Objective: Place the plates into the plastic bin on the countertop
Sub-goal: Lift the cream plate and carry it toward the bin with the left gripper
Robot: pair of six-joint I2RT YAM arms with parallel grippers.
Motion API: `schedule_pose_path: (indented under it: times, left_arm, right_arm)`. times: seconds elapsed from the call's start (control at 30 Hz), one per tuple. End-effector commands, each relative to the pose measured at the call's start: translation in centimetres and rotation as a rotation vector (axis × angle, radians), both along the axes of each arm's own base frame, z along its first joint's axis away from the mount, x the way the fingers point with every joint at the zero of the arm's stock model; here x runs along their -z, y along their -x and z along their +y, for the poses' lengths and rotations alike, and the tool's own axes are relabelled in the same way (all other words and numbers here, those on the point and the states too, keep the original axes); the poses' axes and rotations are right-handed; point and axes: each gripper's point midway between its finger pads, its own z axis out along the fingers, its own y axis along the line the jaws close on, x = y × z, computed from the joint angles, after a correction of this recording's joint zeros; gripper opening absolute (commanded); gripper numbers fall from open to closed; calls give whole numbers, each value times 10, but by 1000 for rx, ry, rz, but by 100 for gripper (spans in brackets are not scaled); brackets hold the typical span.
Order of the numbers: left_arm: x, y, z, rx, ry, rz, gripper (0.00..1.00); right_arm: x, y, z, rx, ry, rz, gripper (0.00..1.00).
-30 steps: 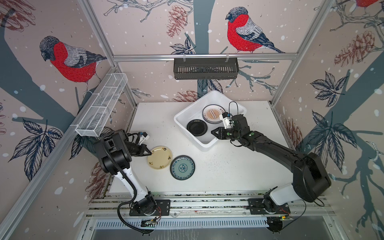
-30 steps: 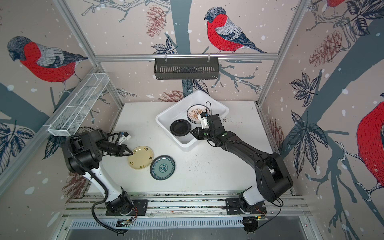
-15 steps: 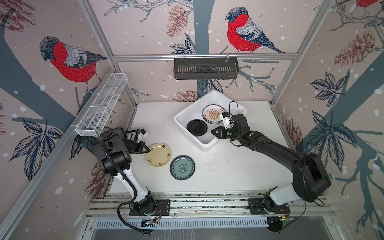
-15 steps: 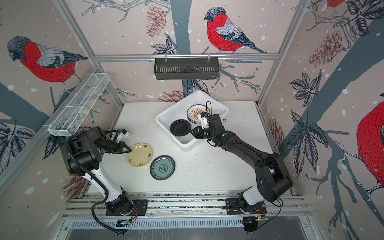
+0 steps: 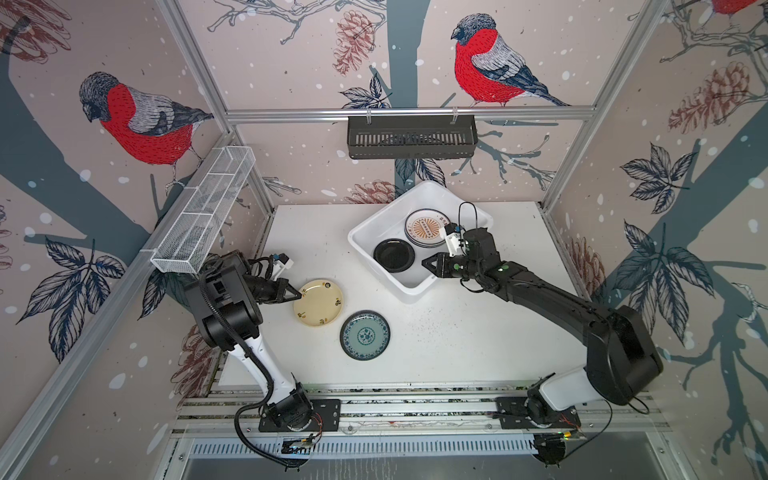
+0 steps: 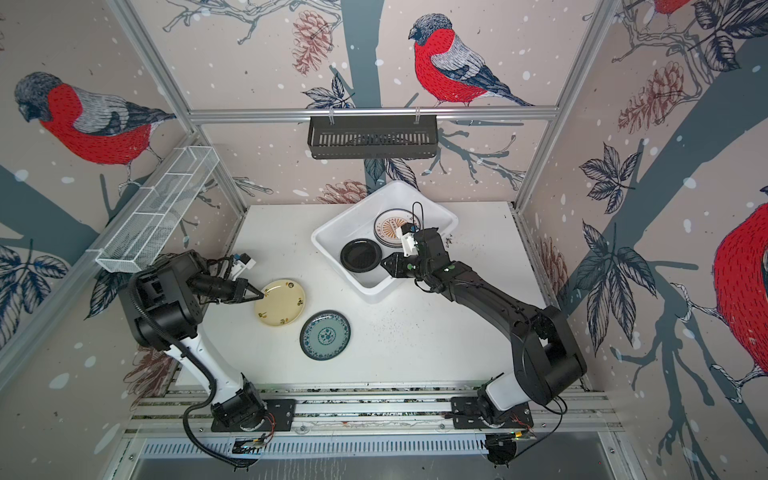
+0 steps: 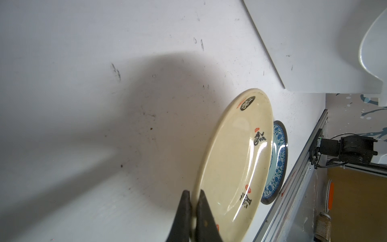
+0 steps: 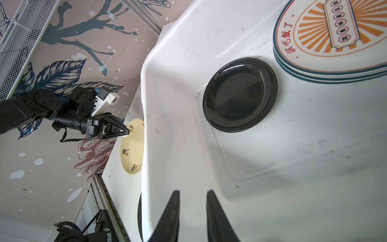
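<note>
My left gripper (image 5: 298,296) (image 7: 193,193) is shut on the rim of the cream-yellow plate (image 5: 318,302) (image 6: 279,302) (image 7: 236,163). It holds that plate tilted, gripped edge raised above the countertop (image 5: 478,332). The teal plate with a blue rim (image 5: 365,335) (image 7: 278,159) lies flat just in front of it. The plastic bin (image 5: 374,224) (image 8: 178,104) stands at the back centre. It holds a black plate (image 5: 393,255) (image 8: 239,94) and a stack topped by the orange sunburst plate (image 5: 426,227) (image 8: 335,31). My right gripper (image 5: 424,262) (image 8: 192,191) hangs open and empty over the bin's near corner.
A black slotted rack (image 5: 411,137) hangs on the back wall above the bin. A white wire-mesh basket (image 5: 203,212) runs along the left wall above my left arm. Metal rails (image 5: 415,409) carrying both arm bases border the countertop's front edge.
My left gripper has raised the cream-yellow plate's gripped edge slightly and shifted it a little toward the back. The right arm has not moved.
</note>
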Motion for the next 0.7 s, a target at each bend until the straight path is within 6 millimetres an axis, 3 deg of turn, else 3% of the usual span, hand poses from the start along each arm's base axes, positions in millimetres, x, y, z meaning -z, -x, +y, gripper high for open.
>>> schedule_pose_path:
  times: [0.0,0.4,0.67]
  left_arm:
    - [-10,4,-10,-7,70,19,0]
    - [-9,15,-31,71,52,43,0]
    - [-19,12,-42,86,66,24,0]
  right_arm:
    - [-12,-3,3,-10,-23,-37,25]
    - [-14,-3,4,-14,-23,-38,25]
    - [-15,-3,3,-11,-22,-38,25]
